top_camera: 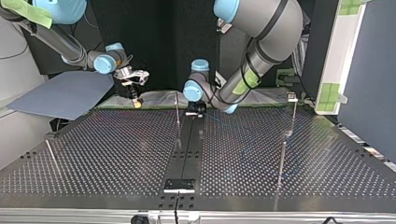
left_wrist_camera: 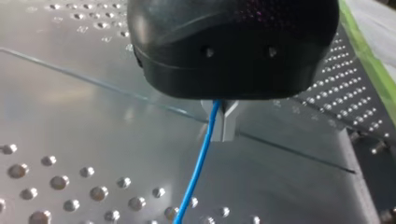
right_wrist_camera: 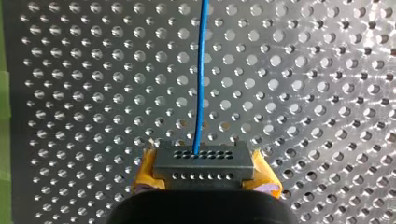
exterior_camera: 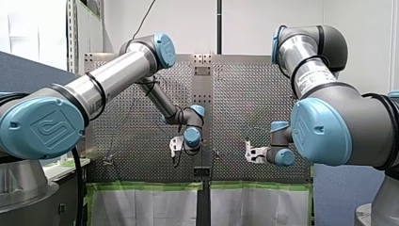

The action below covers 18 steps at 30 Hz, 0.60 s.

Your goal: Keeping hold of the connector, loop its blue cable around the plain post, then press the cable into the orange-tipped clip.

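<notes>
Front view: your left gripper (exterior_camera: 176,147) hangs near centre over the perforated table (exterior_camera: 244,103), with your right gripper (exterior_camera: 251,153) at its 3 o'clock.
Top view: the right gripper sits at 10 o'clock.
Left wrist view: metal fingers (left_wrist_camera: 229,125) pinch the blue cable (left_wrist_camera: 198,163).
Right wrist view: yellow pads (right_wrist_camera: 144,171) clamp the connector (right_wrist_camera: 203,163), and the cable runs straight ahead.
</notes>
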Motion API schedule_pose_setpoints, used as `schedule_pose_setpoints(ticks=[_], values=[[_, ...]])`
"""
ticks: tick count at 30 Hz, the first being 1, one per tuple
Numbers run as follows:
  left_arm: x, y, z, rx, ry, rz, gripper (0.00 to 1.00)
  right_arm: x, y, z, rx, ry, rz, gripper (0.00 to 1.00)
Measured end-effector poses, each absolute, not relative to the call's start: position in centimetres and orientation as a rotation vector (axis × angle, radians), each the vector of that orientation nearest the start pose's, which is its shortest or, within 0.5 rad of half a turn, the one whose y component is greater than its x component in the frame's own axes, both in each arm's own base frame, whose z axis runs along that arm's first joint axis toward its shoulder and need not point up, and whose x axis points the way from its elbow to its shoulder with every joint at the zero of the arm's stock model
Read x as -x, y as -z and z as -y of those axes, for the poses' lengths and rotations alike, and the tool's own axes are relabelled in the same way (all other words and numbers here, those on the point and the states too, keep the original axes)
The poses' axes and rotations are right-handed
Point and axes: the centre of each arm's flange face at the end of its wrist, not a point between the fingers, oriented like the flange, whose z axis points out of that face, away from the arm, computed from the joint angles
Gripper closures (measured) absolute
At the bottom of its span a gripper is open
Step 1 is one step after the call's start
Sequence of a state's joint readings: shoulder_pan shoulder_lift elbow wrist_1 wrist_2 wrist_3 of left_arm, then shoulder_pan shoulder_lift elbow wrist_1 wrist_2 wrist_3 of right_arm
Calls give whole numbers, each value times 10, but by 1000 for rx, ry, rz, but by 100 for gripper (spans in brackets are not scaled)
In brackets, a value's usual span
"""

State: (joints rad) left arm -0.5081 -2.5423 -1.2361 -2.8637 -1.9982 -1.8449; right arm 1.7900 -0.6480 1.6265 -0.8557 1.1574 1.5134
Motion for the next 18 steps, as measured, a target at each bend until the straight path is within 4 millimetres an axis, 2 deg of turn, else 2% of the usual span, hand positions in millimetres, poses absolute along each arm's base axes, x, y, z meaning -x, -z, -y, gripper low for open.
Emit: schedule_pose_setpoints(ticks=[18], values=[[-603, -57, 422, 94, 115, -1874, 100, -305, 5, 603, -1732, -1584, 866, 100]])
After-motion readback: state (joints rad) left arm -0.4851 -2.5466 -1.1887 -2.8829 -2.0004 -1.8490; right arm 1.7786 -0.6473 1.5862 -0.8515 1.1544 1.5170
